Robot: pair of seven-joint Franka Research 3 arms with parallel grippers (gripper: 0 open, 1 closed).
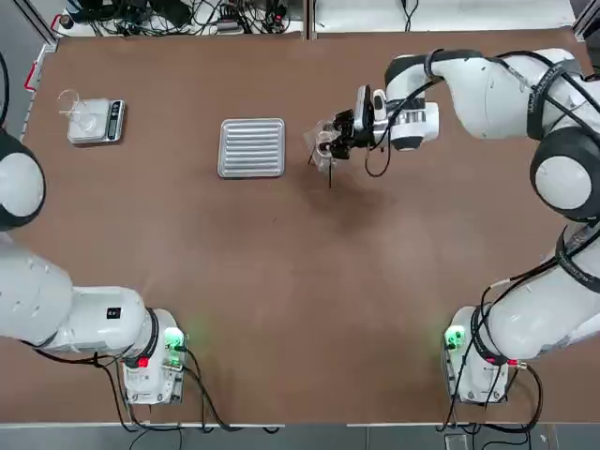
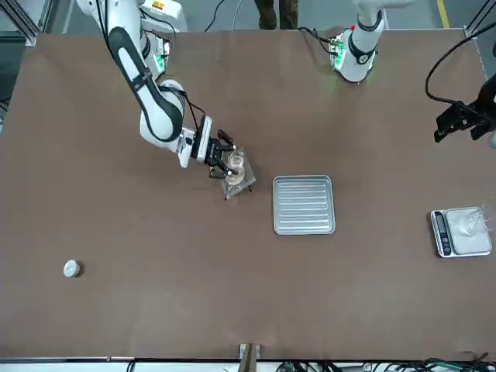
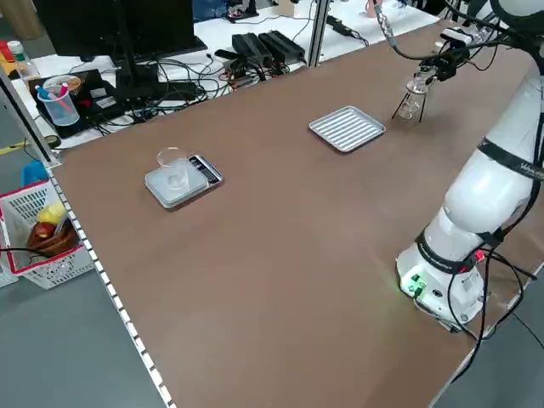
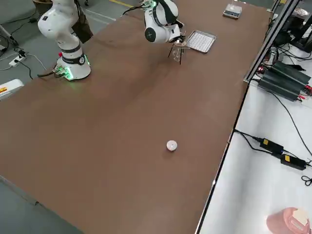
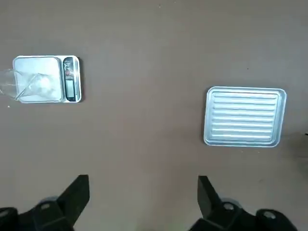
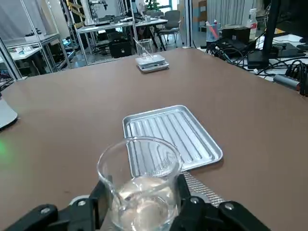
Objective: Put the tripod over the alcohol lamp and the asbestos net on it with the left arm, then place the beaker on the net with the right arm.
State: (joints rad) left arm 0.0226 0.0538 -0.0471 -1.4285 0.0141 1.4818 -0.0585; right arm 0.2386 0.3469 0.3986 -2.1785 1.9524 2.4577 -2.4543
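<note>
My right gripper (image 1: 339, 139) is shut on the beaker (image 6: 139, 185), a clear glass cup (image 2: 235, 161), and holds it upright over the asbestos net (image 6: 203, 188). The net (image 2: 242, 183) lies on the black tripod (image 3: 405, 107), whose slim legs (image 1: 329, 176) stand just right of the tray. I cannot tell whether the beaker's base touches the mesh. The alcohol lamp is hidden beneath the net. My left gripper (image 5: 142, 197) hangs open and empty high above the table's left half, also visible in the front view (image 2: 465, 120).
A ribbed silver tray (image 1: 252, 147) lies beside the tripod. A grey scale with a glass beaker (image 1: 94, 120) sits at the far left. A small white capped bottle (image 2: 71, 268) stands alone toward the far right corner. Cables run along the far edge.
</note>
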